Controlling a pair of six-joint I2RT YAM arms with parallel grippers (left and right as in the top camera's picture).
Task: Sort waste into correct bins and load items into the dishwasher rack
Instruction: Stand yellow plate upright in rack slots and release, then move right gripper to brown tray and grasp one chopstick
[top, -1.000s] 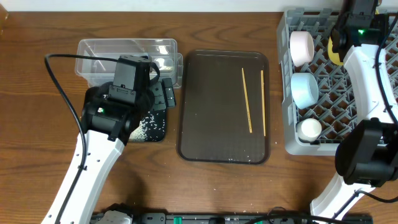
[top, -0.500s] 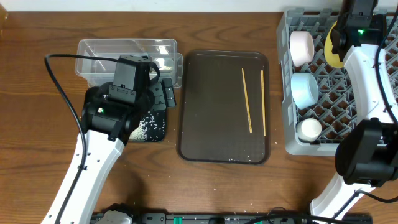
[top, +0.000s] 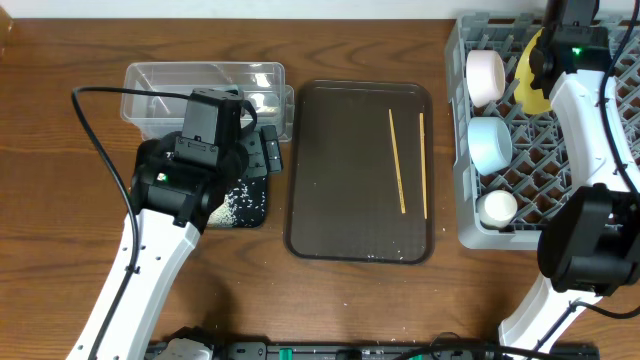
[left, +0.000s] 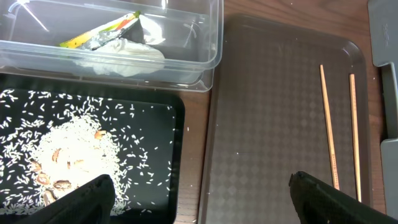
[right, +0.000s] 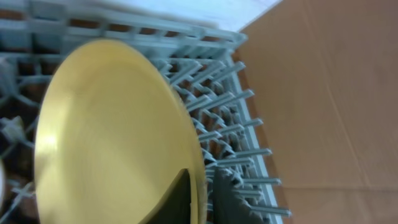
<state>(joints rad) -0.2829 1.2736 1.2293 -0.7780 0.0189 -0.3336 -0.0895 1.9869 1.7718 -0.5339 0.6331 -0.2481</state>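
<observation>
My right gripper is opening at the rim of the yellow plate, leaving it on edge among the pegs at the far end of the grey dishwasher rack; the plate shows partly in the overhead view. The beige bowl, light blue bowl and white cup stand in the rack. Two chopsticks lie on the brown serving tray. My left gripper is open and empty above the gap between the black tray with rice and the serving tray. The wrapper lies in the clear tub.
The chopsticks also show in the left wrist view. A white crumpled paper lies in the clear tub beside the wrapper. A few crumbs sit at the serving tray's near edge. Bare wood table lies at the left.
My right gripper has shifted the yellow plate slightly left and down into the rack. The left arm has not moved.
</observation>
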